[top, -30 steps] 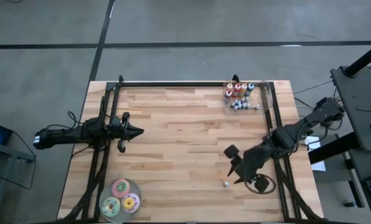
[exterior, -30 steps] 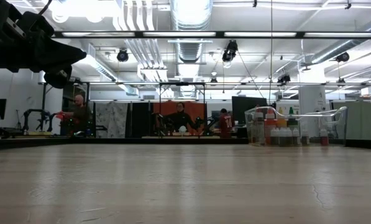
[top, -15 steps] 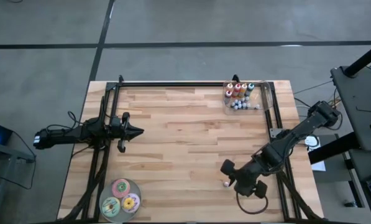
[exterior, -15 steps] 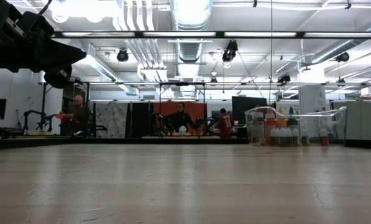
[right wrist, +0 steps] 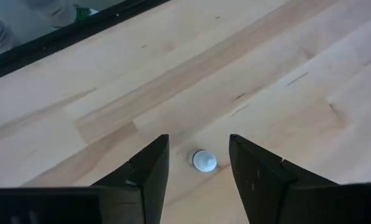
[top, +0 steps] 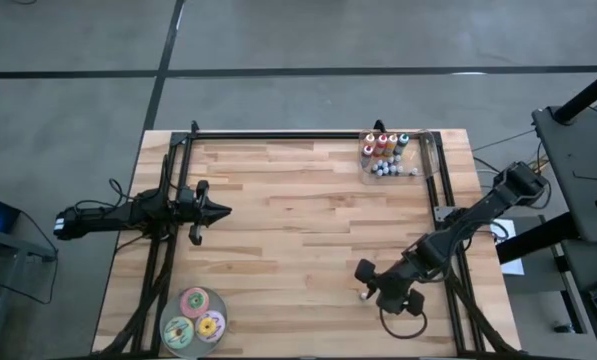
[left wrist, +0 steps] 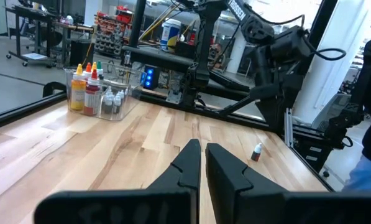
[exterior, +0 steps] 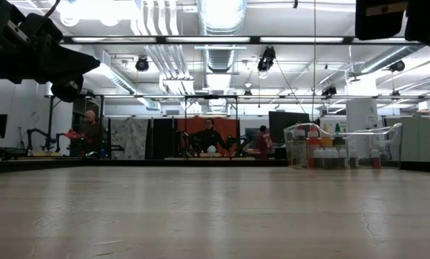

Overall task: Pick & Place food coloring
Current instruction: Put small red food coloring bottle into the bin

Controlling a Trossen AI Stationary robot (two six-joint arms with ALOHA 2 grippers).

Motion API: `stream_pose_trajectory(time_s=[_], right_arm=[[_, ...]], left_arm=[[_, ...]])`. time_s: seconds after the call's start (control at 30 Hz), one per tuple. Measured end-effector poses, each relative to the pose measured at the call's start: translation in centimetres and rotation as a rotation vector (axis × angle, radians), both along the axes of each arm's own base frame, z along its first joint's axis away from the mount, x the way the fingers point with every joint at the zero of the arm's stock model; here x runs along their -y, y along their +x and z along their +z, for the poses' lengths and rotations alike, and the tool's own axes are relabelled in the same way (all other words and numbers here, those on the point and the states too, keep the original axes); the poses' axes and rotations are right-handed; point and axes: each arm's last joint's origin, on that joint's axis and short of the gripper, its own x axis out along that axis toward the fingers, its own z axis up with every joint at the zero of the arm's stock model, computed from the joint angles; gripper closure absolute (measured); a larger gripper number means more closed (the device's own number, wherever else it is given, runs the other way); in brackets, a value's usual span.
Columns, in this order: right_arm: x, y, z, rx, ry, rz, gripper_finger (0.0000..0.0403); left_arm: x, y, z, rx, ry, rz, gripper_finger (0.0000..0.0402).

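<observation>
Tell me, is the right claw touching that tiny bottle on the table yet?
Apart. In the right wrist view the little bottle stands between the right gripper's open fingers, with bare wood showing on both sides of its pale cap.

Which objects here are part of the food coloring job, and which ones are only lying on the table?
Part of the job:
- lone small bottle, standing between the open fingers of the right gripper
- bottles in the clear tray at the far right

Only lying about:
- three round discs near the front edge
- left gripper, shut, waiting at the left

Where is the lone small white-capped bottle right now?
In the high view, the lone white-capped bottle stands on the wooden table's near right part, between the right gripper's open fingers.
</observation>
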Motion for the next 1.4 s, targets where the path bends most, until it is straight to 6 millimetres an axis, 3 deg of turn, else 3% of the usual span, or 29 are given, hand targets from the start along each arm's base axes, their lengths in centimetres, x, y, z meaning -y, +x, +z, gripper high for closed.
stream_pose_trajectory(time_s=[0.33, 0.67, 1.1, 1.4], right_arm=[[1.0, 0.2, -2.1, 0.028, 0.025, -0.083, 0.0243], [3.0, 1.0, -3.2, -0.053, 0.049, -0.199, 0.0243], [2.6, 1.8, -6.0, -0.159, 0.025, -0.175, 0.0243], [2.3, 2.3, -6.3, -0.129, 0.047, -0.175, 0.0243]], left_arm=[[0.0, 0.0, 0.0, 0.0, 0.0, 0.0, 0.0402], [0.0, 0.0, 0.0, 0.0, 0.0, 0.0, 0.0402], [0.0, 0.0, 0.0, -0.002, 0.0, 0.0, 0.0402], [0.0, 0.0, 0.0, -0.002, 0.0, 0.0, 0.0402]])
